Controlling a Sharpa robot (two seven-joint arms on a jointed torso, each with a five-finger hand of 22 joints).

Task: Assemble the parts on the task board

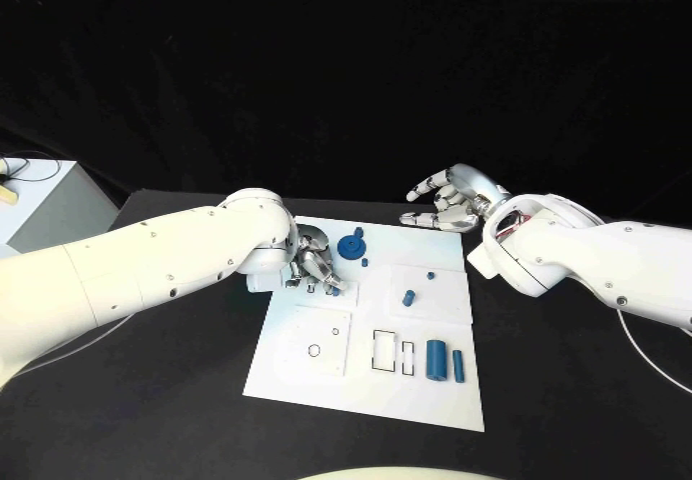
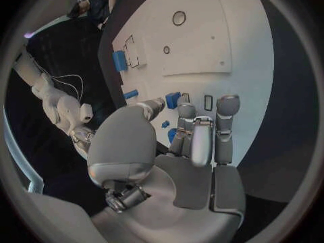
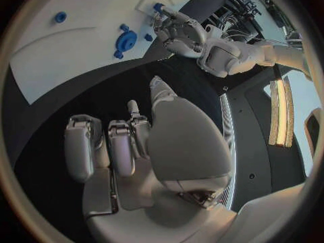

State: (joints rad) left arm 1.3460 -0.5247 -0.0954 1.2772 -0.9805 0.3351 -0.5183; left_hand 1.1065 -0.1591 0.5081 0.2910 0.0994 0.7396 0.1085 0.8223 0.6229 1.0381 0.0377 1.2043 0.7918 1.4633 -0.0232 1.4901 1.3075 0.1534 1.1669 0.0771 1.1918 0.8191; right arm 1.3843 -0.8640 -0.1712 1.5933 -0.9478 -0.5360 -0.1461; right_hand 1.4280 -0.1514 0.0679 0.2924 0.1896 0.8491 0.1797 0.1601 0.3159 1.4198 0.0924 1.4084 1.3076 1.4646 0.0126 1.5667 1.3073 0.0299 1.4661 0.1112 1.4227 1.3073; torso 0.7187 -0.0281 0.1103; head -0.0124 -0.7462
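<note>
The board [image 1: 310, 375] sits mid-table, so I'll place everything off that.

The left hand [image 1: 315, 268] is over the board's far left corner, fingers bent down at the surface. In the left wrist view its fingertips [image 2: 228, 105] are right by a small blue block [image 2: 173, 99] and a little rectangular slot, but I honestly can't tell whether it's pinching that block or only touching near it.

The right hand [image 1: 450, 199] is off the board, hovering just past its far right corner over the black table [image 1: 577, 400]. Fingers are apart and loosely curled, with nothing in them; the right wrist view shows the same.

Parts on the board:
- a blue gear [image 1: 352, 246] near the far edge, just beside the left hand, with a tiny peg [image 1: 366, 262] next to it
- a small round part [image 1: 430, 274] and a short peg [image 1: 410, 297] around the middle right
- a fat cylinder [image 1: 436, 355] and a thin rod [image 1: 459, 365] lying side by side near the near right edge, next to two rectangular cutouts [image 1: 384, 351]
- a round hole [image 1: 315, 350] on the near left side
</note>
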